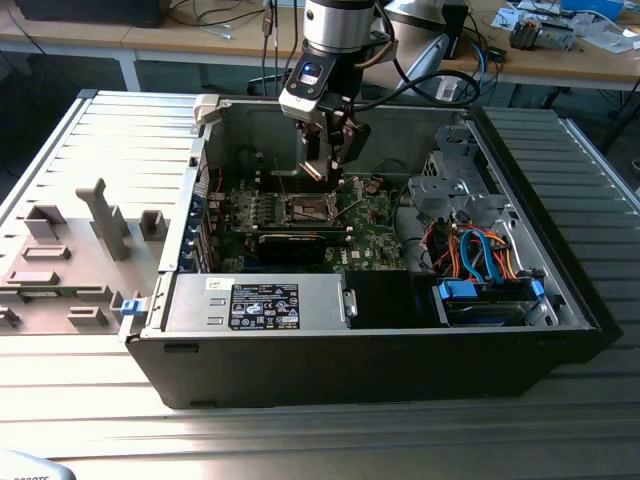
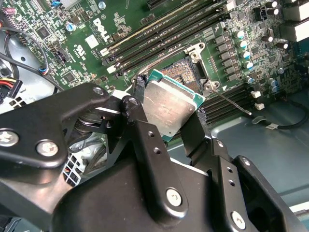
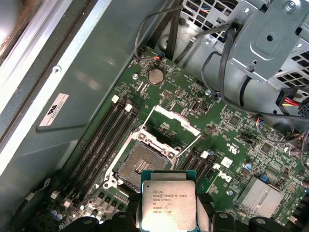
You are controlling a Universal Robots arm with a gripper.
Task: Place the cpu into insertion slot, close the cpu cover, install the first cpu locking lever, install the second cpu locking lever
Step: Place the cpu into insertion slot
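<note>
The black two-fingered claw (image 2: 170,115) is clenched on the small flat square cpu with a grey-silver metal top (image 2: 164,101), its fingers (image 2: 140,104) pressing on two opposite edges of the chip. In the first wrist view the cpu (image 3: 168,205) sits between the claw (image 3: 168,216) tips with its metal top facing the camera and a thin green rim showing around it. The cpu hangs in the air just over the near edge of the square open insertion slot with bare contact pads (image 3: 143,165), apart from it and not seated. Just beyond the slot the square silver metal cpu cover with an open window (image 3: 176,118) stands swung up and open. A thin silver wire locking lever (image 2: 232,103) lies loose beside the slot in the second wrist view. Long black memory slots (image 3: 107,141) run alongside the slot on the green circuit board (image 3: 227,145), and a round silver coin battery (image 3: 155,76) sits farther along it. Past the board rises a perforated silver metal drive cage (image 3: 270,38). In the exterior view the claw (image 1: 328,162) reaches down into the open black computer case (image 1: 400,370), which lies on the ribbed grey metal counter (image 1: 560,430). A grey panel with raised plastic pieces (image 1: 90,240) lies at the exterior view's left, and wooden desks (image 1: 560,65) stand behind.
</note>
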